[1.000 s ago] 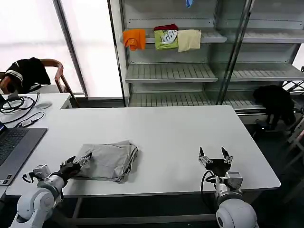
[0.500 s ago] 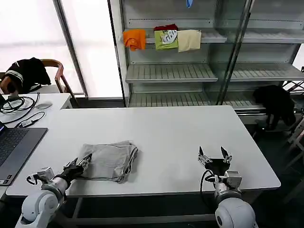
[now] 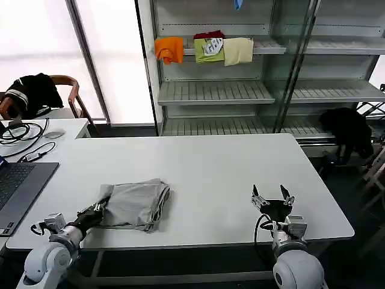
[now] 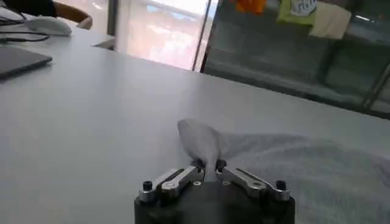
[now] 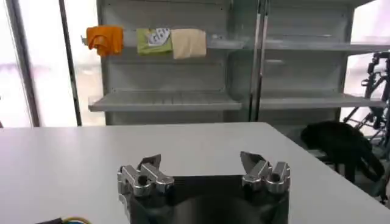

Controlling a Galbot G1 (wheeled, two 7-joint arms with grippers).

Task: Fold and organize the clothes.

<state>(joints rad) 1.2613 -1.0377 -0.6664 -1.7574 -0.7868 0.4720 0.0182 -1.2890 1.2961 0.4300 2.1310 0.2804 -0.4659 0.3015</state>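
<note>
A folded light grey shirt lies on the white table near its front left edge. My left gripper is at the shirt's near left corner and is shut on a pinch of its cloth; in the left wrist view the grey shirt rises into a small peak between the closed jaws of my left gripper. My right gripper rests open at the table's front right, with nothing between its fingers; it appears in its own wrist view as the right gripper.
A laptop and cables lie at the table's left. Behind the table stands a metal shelf holding orange, green and cream garments. A black garment sits at the right, another on a chair.
My left gripper has come down a little and shut on the folded shirt. The right arm has not moved.
</note>
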